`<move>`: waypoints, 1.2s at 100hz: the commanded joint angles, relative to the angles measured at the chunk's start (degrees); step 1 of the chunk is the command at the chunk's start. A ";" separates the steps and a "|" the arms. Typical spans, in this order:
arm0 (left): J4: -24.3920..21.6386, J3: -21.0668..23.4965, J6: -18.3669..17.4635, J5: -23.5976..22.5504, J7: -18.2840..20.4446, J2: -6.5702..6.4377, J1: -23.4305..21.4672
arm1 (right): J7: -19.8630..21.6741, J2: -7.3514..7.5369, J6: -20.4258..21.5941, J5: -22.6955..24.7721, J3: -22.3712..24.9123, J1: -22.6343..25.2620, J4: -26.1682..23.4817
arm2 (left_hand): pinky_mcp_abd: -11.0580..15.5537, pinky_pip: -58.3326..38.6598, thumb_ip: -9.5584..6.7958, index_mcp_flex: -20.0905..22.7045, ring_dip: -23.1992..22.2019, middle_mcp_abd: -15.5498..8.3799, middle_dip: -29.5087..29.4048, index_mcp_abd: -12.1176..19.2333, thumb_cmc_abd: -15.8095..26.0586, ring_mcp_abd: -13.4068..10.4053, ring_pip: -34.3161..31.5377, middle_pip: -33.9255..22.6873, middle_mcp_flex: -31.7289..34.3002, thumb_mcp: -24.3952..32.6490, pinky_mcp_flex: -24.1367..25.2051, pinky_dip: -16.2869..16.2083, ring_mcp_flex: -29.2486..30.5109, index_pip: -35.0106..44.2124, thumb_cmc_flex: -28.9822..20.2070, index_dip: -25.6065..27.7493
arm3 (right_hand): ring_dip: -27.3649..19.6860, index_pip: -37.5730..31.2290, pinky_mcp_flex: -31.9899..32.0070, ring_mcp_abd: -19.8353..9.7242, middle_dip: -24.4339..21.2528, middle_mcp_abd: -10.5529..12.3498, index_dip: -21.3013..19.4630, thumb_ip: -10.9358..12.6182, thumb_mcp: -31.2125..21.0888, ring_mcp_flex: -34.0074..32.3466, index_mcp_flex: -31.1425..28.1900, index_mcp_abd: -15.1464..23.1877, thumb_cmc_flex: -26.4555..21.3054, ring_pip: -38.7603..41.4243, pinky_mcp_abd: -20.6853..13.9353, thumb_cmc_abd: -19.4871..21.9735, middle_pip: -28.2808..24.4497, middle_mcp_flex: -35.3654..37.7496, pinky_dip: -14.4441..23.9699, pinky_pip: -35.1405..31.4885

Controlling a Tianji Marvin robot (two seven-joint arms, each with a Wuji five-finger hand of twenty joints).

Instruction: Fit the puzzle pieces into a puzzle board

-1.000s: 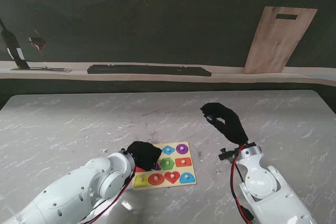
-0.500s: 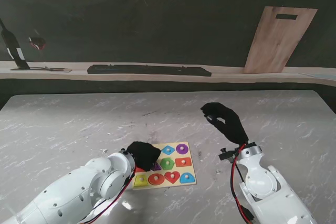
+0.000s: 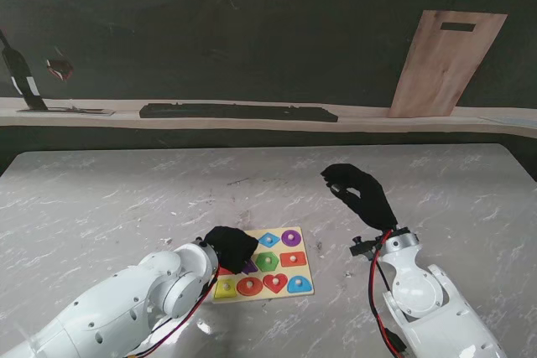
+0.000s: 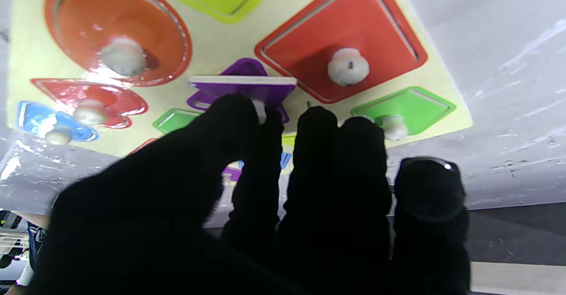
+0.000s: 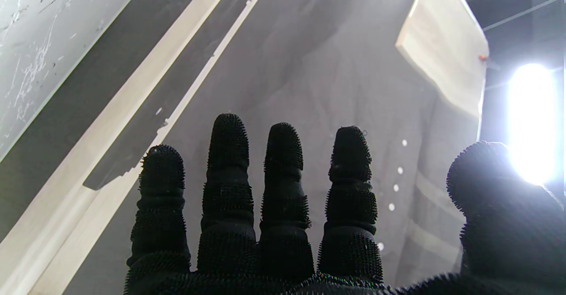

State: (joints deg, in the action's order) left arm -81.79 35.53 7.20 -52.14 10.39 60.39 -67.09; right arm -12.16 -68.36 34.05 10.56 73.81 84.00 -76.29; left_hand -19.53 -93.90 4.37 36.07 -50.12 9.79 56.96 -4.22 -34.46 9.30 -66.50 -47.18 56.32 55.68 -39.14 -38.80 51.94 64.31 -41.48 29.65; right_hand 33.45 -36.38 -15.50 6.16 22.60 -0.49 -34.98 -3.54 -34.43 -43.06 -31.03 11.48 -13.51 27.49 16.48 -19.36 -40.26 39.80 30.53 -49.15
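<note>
Wooden cutting board [image 3: 445, 63] (leaning) behind table [image 3: 126, 199].

One puzzle board [image 3: 304, 275], twelve pieces

the stand camera looks down from above the shoulders over the whole worktop [image 3: 101, 199] toward the far wall. the left wrist camera sits very close over the puzzle board [image 4: 230, 45], which the stand view also shows [image 3: 307, 272]. the right wrist camera faces away toward the wall, sharing the leaning wooden board [image 5: 442, 47] with the stand view [image 3: 445, 64].
</note>
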 commanded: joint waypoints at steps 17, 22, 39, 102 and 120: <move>1.05 -0.56 0.12 0.88 -0.05 0.21 0.46 | -0.04 -0.28 0.11 0.16 -0.08 0.31 -0.22 | 1.89 -3.75 -1.83 1.94 -0.53 3.08 0.18 0.16 2.48 1.33 -1.85 -1.68 0.30 -1.26 -1.05 -0.35 1.41 2.86 -3.64 0.11 | 0.45 -0.74 -0.21 0.00 0.41 0.02 0.22 1.36 1.11 -1.22 -0.24 0.32 -0.56 0.46 0.59 1.30 -0.59 1.67 0.45 -0.76; 1.29 -0.85 0.13 1.20 -0.04 0.27 0.71 | -0.10 -0.29 0.11 0.21 -0.06 0.34 -0.25 | 1.94 -3.66 -1.60 1.86 -0.49 3.11 0.05 -0.11 2.83 1.34 -1.73 -1.55 0.04 -2.29 -0.92 -0.31 1.31 2.56 -4.14 -0.05 | 0.45 -0.76 -0.22 -0.01 0.41 -0.01 0.22 1.35 1.14 -1.19 -0.28 0.34 -0.51 0.46 0.61 1.31 -0.58 1.66 0.46 -0.77; 2.32 -1.80 0.29 2.51 -0.35 0.58 1.57 | -0.29 -0.32 0.22 0.35 0.01 0.38 -0.22 | 1.99 -3.46 -1.09 1.34 -0.46 3.45 -0.21 -0.74 3.58 1.51 -1.44 -1.12 -0.58 -4.14 -0.65 -0.26 1.00 1.94 -5.04 -0.35 | 0.45 -0.72 -0.20 0.13 0.40 0.06 0.23 1.35 1.14 -1.22 -0.23 0.32 -0.46 0.46 0.61 1.29 -0.56 1.65 0.45 -0.75; 3.34 -2.59 0.53 2.91 -1.28 0.89 2.25 | -0.30 -0.30 0.53 0.40 0.21 0.50 -0.13 | 1.99 -3.39 0.93 0.55 -0.40 3.82 -3.58 -2.68 5.80 1.46 -0.95 -2.06 -2.51 -15.80 -0.58 -0.31 0.97 -0.90 -7.14 -1.80 | 0.45 -0.72 -0.23 0.02 0.41 0.04 0.21 1.35 1.12 -1.22 -0.27 0.29 -0.51 0.45 0.57 1.30 -0.57 1.69 0.46 -0.77; 4.00 -2.31 0.79 2.46 -3.18 1.20 1.97 | -0.27 -0.30 0.53 0.37 0.23 0.52 -0.12 | 1.98 -2.93 1.45 -1.37 -0.49 4.11 -7.05 -4.18 6.88 1.66 -0.88 -3.18 -4.47 -21.52 -0.09 -0.35 0.24 -4.59 -5.71 -2.55 | 0.47 -0.72 -0.27 0.01 0.41 0.03 0.21 1.35 1.15 -1.22 -0.32 0.29 -0.53 0.48 0.60 1.34 -0.56 1.71 0.46 -0.79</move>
State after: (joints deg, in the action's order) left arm -78.56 33.16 7.55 -49.46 7.53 61.31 -64.68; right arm -12.35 -68.38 34.33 10.79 74.11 84.12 -76.26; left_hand -19.53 -94.06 4.39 36.75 -50.12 11.47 50.61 -7.15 -30.10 9.94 -66.51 -48.61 53.01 36.15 -39.11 -38.80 51.63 62.58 -45.93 28.96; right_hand 33.46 -36.38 -15.50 6.16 22.60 -0.49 -34.98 -3.54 -34.43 -43.06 -31.03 11.48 -13.51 27.49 16.48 -19.36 -40.26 39.79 30.53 -49.15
